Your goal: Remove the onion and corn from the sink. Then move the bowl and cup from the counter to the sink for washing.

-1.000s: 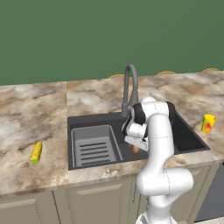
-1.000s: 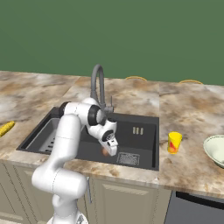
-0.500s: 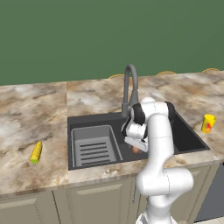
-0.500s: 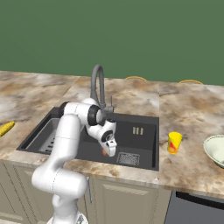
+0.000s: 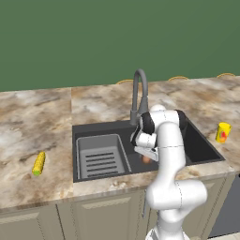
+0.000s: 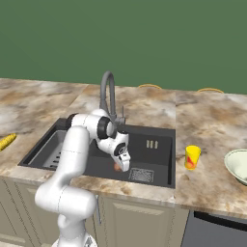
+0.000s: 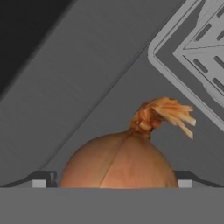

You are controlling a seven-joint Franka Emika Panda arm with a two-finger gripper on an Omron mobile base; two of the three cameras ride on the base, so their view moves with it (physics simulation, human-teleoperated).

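The onion (image 7: 118, 162) in the sink (image 5: 197, 145) is straddled by the spread tool (image 7: 112, 178); the fingers should be closed squarely across its middle before lifting

Stock count, kitchen:
- Onion (image 7: 118, 162): one, in the sink.
- Corn cob (image 5: 39, 163): one, on the worktop (image 5: 33, 122).
- Yellow cup (image 6: 192, 157): one, on the worktop.
- Bowl (image 6: 238, 165): one, partly cut off at the picture's edge.
- Sink (image 5: 197, 145): one, with one ribbed rack (image 5: 101, 157), one drain grate (image 6: 141, 174) and one faucet (image 5: 139, 93).
- Robot arm (image 5: 168, 159): one, with one pincer (image 7: 112, 178).
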